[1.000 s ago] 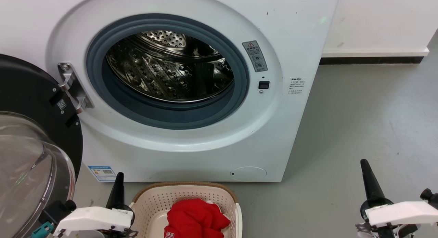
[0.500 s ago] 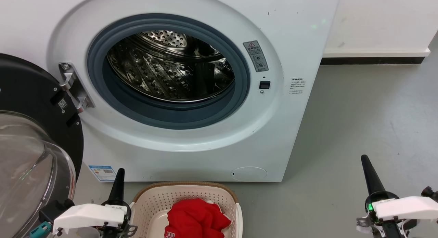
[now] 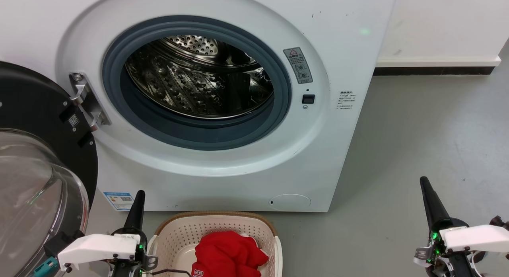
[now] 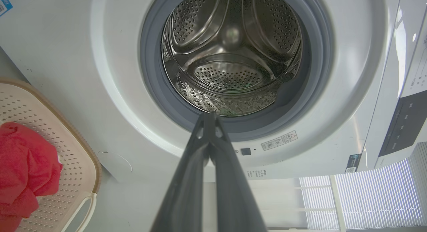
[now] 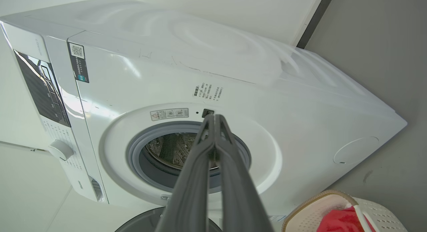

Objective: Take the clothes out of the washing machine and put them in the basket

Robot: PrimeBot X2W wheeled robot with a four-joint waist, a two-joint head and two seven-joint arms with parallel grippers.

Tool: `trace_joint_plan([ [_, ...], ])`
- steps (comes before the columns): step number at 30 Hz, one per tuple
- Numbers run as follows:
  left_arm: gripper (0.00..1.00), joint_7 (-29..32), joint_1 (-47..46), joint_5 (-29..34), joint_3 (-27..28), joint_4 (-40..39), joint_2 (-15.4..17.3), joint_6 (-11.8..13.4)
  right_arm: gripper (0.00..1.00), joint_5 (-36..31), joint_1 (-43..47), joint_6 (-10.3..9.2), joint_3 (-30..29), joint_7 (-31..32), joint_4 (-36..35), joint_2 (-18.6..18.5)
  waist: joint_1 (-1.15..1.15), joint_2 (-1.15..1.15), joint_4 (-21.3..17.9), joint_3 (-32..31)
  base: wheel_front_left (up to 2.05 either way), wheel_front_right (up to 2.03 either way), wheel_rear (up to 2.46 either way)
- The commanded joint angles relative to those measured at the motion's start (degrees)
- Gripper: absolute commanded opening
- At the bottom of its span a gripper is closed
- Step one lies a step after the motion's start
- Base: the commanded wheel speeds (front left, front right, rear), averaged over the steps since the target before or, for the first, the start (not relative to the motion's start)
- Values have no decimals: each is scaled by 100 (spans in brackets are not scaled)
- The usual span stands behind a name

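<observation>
The white washing machine (image 3: 222,165) stands with its porthole open, and I see no fabric in the steel drum (image 3: 191,82) or in the left wrist view's drum (image 4: 230,72). Red clothes (image 3: 226,251) lie heaped in the cream basket (image 3: 216,215) on the floor before the machine. My left gripper (image 3: 139,196) is shut, just left of the basket, fingers pointing at the machine. My right gripper (image 3: 424,184) is shut over bare floor, well to the right. Both wrist views show fingers pressed together with nothing between them (image 4: 209,116) (image 5: 214,118). The basket (image 4: 50,125) (image 5: 383,218) and clothes (image 4: 23,162) (image 5: 337,222) also show there.
The black-rimmed glass door (image 3: 32,181) hangs open at the left, close beside my left arm. Grey floor (image 3: 417,129) stretches to the right of the machine up to a white wall with a dark skirting (image 3: 433,70).
Both grippers' fingertips sit slightly higher in the head view than a second ago, and the view has shifted a few pixels. The clothes and basket have not moved.
</observation>
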Motion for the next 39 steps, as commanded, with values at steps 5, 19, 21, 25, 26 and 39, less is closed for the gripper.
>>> trace_joint_plan([
  [5,0,89,-137,-368,34,13,-4,-69,0,382,-162,1,-36,101,42,-16,0,0,6,0,0,0,0],
  [19,0,248,-209,-1034,89,60,-7,-149,0,1032,-247,1,-99,277,131,3,0,0,21,0,0,0,0],
  [21,0,263,-223,-1116,97,67,-7,-164,0,1122,-262,1,-107,297,146,7,0,0,23,0,0,0,0],
  [25,0,300,-239,-1250,106,77,-8,-174,0,1247,-289,0,-119,339,165,11,0,0,26,0,0,0,0],
  [26,0,303,-248,-1294,110,79,-8,-183,0,1290,-298,0,-122,351,170,12,0,0,27,0,0,0,0],
  [39,0,388,-269,-1631,136,101,-9,-220,0,1608,-329,0,-167,447,218,35,0,0,36,0,0,0,0],
])
